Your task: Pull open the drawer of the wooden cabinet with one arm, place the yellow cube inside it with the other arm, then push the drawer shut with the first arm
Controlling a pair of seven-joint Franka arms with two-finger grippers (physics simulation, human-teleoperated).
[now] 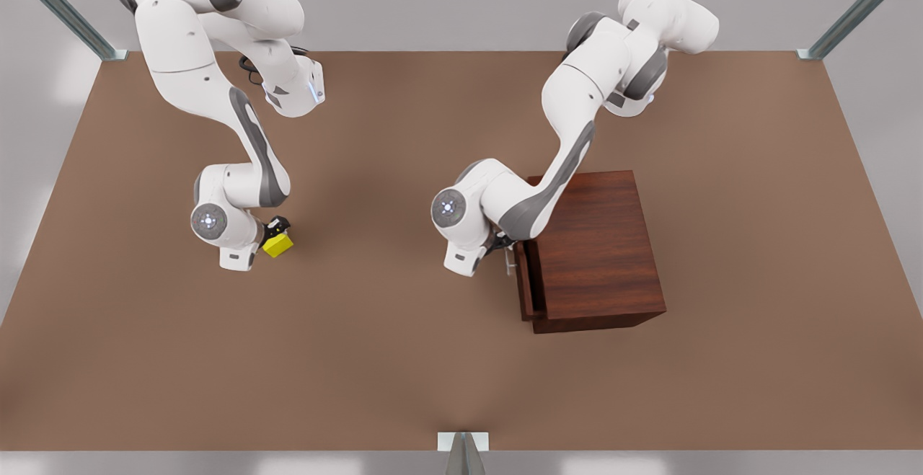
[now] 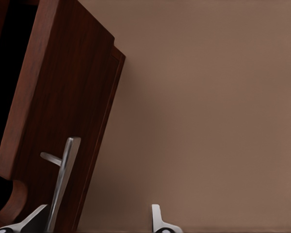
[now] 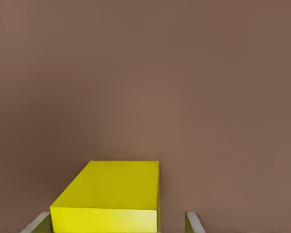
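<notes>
The wooden cabinet (image 1: pixel 602 244) stands on the front view's right. Its drawer (image 1: pixel 525 282) sticks out a little, and the left wrist view shows a dark gap beside the drawer front (image 2: pixel 63 92). My left gripper (image 1: pixel 505 248) is open at the silver handle (image 2: pixel 63 179); the bar lies between the fingers (image 2: pixel 157 221), close to one of them. On the front view's left, my right gripper (image 1: pixel 276 232) is open and low over the yellow cube (image 1: pixel 278 246). The cube (image 3: pixel 111 189) sits between its fingertips (image 3: pixel 194 223), with a gap on one side.
The brown table (image 1: pixel 404 360) stretches wide between the two arms and in front of them. Metal frame posts (image 1: pixel 461 453) stand at the table's edges and corners.
</notes>
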